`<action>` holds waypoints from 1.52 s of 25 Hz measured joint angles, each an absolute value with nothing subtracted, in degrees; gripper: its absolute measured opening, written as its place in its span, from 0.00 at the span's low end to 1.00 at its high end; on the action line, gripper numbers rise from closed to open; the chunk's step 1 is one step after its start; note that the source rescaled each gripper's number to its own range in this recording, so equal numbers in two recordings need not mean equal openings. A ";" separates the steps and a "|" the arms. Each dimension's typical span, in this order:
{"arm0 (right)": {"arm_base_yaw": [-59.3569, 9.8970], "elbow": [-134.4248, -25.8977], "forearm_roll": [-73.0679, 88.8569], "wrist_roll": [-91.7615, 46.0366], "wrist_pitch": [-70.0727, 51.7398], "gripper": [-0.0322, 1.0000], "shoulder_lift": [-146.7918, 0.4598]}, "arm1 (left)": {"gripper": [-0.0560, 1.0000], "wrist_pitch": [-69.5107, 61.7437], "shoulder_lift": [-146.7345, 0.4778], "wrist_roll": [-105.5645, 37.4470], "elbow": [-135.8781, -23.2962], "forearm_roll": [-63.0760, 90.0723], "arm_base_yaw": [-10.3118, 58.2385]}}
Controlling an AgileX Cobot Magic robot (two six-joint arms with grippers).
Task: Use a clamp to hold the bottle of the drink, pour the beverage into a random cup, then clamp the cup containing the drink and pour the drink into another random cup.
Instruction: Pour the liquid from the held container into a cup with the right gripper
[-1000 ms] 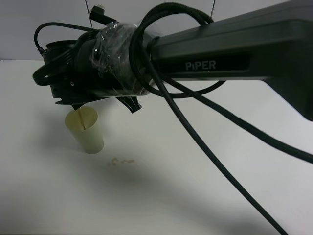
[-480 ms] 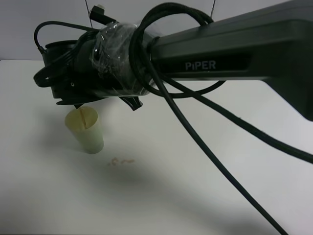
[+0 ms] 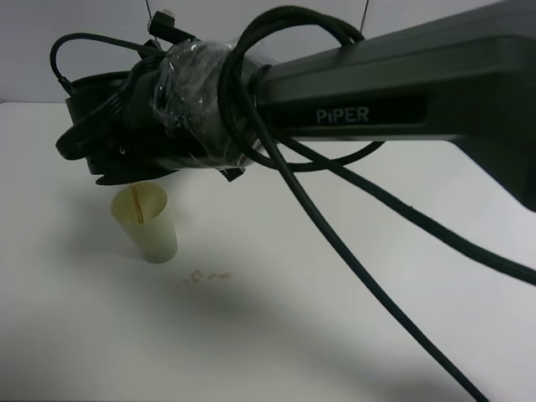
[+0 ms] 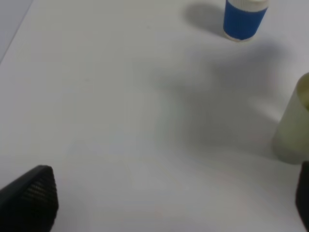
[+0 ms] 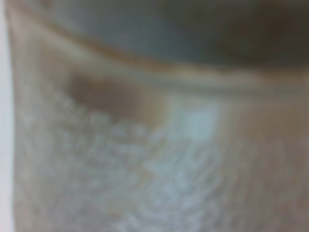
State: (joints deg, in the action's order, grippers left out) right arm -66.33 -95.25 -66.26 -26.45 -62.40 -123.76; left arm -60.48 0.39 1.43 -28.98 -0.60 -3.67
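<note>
Right arm (image 3: pixel 394 92) reaches across the white table (image 3: pixel 352 335) and blocks most of your high view. You cannot see the gripped cup from there, so you judge its tilt half blind.

Tall pale cup (image 3: pixel 149 226) stands upright left of middle, directly under the wrist. It looks light. If the arm dips, it clips the rim and tips the cup.

Blue cup (image 4: pixel 244 19) shows only in the left wrist view, well apart from the pale cup.

Right claw (image 3: pixel 126 173) is closed. Its own camera is filled by the blurred cup (image 5: pixel 154 145), so read that as gripped and tipped.

Left claw (image 4: pixel 174 193) hangs spread wide and empty, well above the table. The pale cup shows just beside one finger, and a lower sideways move there knocks it.

Tea (image 3: pixel 136 203) falls as a thin stream inside the rim. A small drift of the wrist puts it on the table.

Drops (image 3: pixel 208 275) lie near the cup's base. Expect a wet, slippery cup wall when you grip it.
</note>
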 joint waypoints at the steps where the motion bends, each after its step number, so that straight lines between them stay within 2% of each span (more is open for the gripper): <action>1: -66.39 -95.25 -66.49 -26.45 -62.41 0.03 -123.76 | 1.00 -60.48 0.39 1.43 -28.98 -0.60 -3.67; 38: -68.67 -95.25 -72.46 -27.57 -66.67 0.03 -123.76 | 1.00 -60.48 0.39 1.43 -28.98 -0.60 -3.67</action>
